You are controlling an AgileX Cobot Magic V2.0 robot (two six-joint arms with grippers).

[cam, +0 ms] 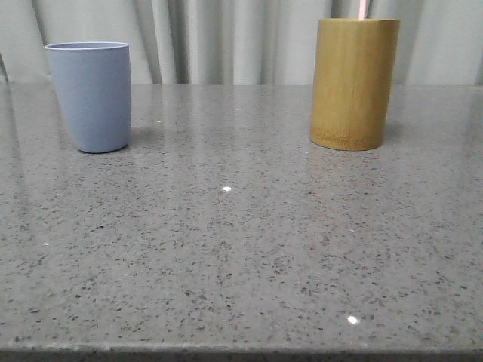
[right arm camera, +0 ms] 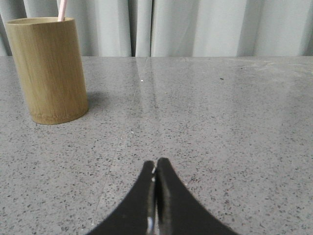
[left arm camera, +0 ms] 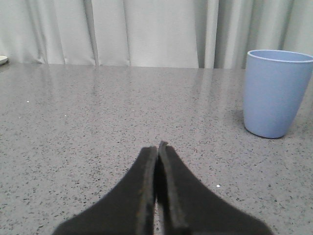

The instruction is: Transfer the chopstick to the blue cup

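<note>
The chopstick (cam: pixel 363 9) stands inside the bamboo cylinder (cam: pixel 353 83), with only its pale pink upper end showing above the rim; the rest is hidden by the cylinder wall. In the right wrist view the same pink tip (right arm camera: pixel 61 10) rises from the cylinder (right arm camera: pixel 48 68) near its rim.

The bamboo cylinder stands upright on the right half of the grey speckled table (cam: pixel 241 256). The blue cup (cam: pixel 90 96) stands upright on the left half, mouth up, well apart from the cylinder. The tabletop between the two vessels is bare stone. A pale pleated curtain (cam: pixel 226 38) hangs behind the table.

The left gripper (left arm camera: pixel 157 149) sits low over the table with its black fingers pressed together and nothing between them; the blue cup (left arm camera: pixel 276 93) stands ahead of it and off to one side. The right gripper (right arm camera: pixel 155 164) is likewise closed tip to tip on nothing, with the bamboo cylinder ahead of it and apart from it.
</note>
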